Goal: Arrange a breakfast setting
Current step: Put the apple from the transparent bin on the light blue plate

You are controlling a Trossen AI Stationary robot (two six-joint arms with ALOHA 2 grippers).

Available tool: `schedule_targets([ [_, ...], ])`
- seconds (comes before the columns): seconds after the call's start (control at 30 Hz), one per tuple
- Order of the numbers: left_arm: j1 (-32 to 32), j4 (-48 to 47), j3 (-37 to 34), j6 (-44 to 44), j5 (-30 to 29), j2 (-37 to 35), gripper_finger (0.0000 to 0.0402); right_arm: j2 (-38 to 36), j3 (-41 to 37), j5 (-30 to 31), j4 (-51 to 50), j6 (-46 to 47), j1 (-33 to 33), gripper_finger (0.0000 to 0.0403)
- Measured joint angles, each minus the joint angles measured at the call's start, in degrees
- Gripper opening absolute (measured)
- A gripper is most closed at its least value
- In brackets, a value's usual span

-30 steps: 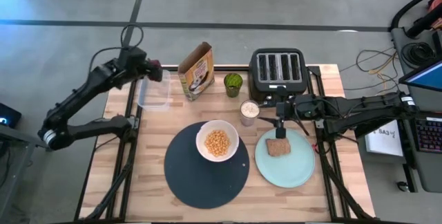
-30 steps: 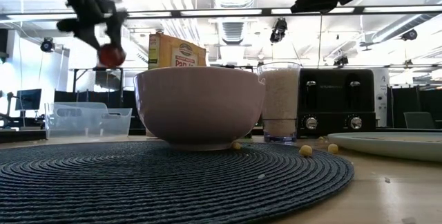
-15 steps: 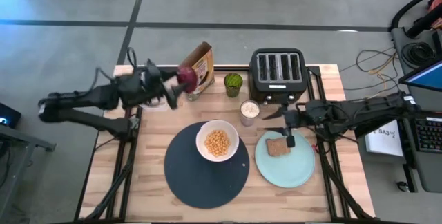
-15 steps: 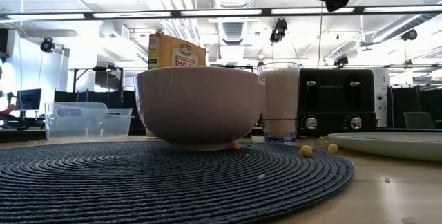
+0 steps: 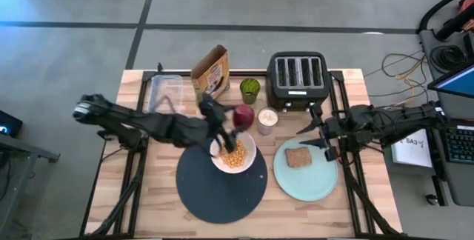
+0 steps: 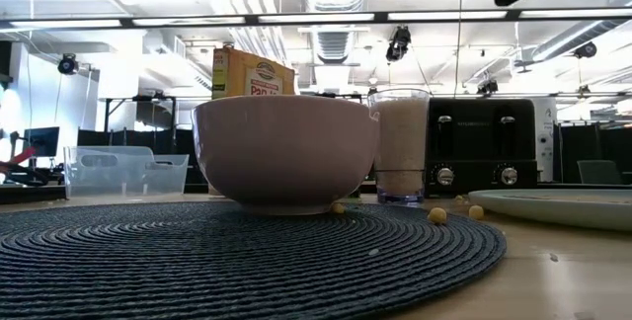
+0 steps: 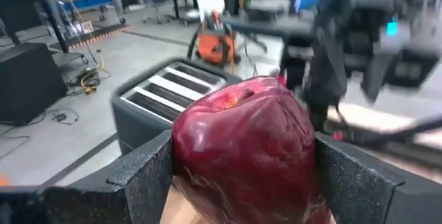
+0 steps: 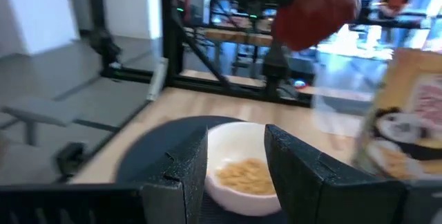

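Observation:
A white bowl with yellow cereal stands on the far part of the dark navy mat. The toast slice lies on the mint-green plate to the mat's right. My left gripper reaches in from the table's left and is shut on the dark red food piece above the bowl's far right rim. My right gripper is open and empty over the plate's far edge, pointing toward the bowl. The spoon is out of view. My left gripper pinches the dark red food piece between its two fingers, one finger on each of its opposite sides. The fingers come roughly level from the table's left. The piece is lifted clear, above the bowl and mat.
The black toaster, a green cup, a cereal box and a clear tub stand along the far side. A full glass stands between bowl and toaster. Loose cereal bits lie by the mat.
My left gripper has carried the red piece from above the tub at the far left toward the right and near side, to above the bowl. My right gripper has moved slightly toward the table's right edge and near side and turned a little, ending nearly level.

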Motion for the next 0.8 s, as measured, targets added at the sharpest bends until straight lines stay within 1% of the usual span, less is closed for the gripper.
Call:
schedule_targets([
  [0.1, -0.8, -5.5, 6.8, -0.4, 0.1, 7.2, 0.0288, -1.3, -0.3, -0.8, 0.0, 1.5, 2.4, 0.0134],
  [0.17, -1.5, -7.6, 11.0, -0.6, 0.3, 11.6, 0.0288, -1.8, -0.3, -0.8, 0.0, 2.0, 4.5, 0.0134],
  [0.33, -3.5, -9.0, 19.6, -0.6, 0.2, 21.2, 0.0288, -1.8, -0.1, -0.4, 0.3, 1.0, 10.5, 0.0132],
  [0.4, -4.4, -9.2, 22.5, -0.6, 0.5, 24.7, 0.0288, -2.1, -0.1, 1.3, 0.3, 0.2, 12.4, 0.0132],
  [0.5, -5.2, -9.3, 26.9, -0.5, 3.8, 29.8, 0.0288, -2.7, -0.4, 4.4, 0.3, -1.1, 14.5, 0.0131],
  [0.6, -5.2, -9.2, 31.7, 1.2, 8.3, 34.7, 0.0288, -3.0, -0.5, 4.4, 0.3, -1.4, 15.6, 0.013],
  [0.73, -6.0, -9.5, 39.7, 7.5, 10.1, 42.6, 0.0288, -3.9, -0.7, 4.4, -0.9, -1.6, 16.9, 0.0129],
  [0.8, -6.2, -11.5, 45.2, 8.1, 11.0, 47.0, 0.0288, -4.3, -0.9, 4.4, -1.3, -1.3, 17.2, 0.0127],
])
